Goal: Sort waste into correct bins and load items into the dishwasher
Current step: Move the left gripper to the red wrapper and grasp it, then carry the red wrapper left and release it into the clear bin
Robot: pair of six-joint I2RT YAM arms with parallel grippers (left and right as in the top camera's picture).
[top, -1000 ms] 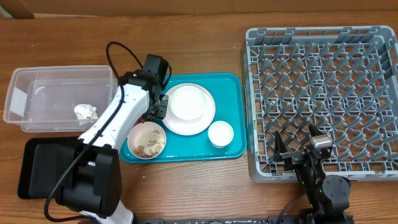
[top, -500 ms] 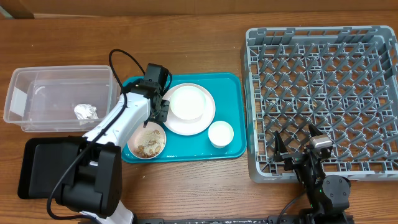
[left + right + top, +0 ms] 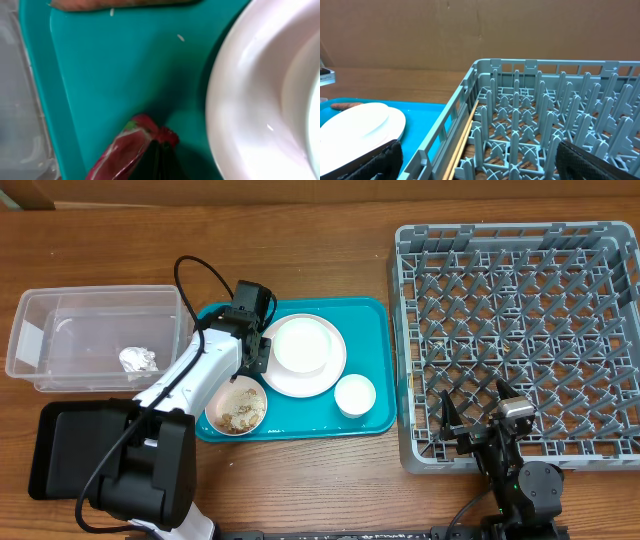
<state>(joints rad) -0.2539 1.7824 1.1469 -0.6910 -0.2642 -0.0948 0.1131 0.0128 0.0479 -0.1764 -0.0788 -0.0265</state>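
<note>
Overhead: my left claw (image 3: 253, 358) is low over the left part of the teal tray (image 3: 370, 315), just beside the white plate (image 3: 305, 375). My right claw (image 3: 478, 418) is at the near edge of the dish rack (image 3: 620, 330).

Left wrist: fingertips (image 3: 165, 165) pressed together, pinching the red wrapper (image 3: 125, 152), which lies on the tray left of the plate.

Right wrist: fingers spread wide, nothing between them.

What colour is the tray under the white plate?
The flat plastic tray is teal; overhead shows it best.

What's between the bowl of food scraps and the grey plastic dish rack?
A small white round cup, standing on the teal plastic tray; the overhead view shows it.
</note>
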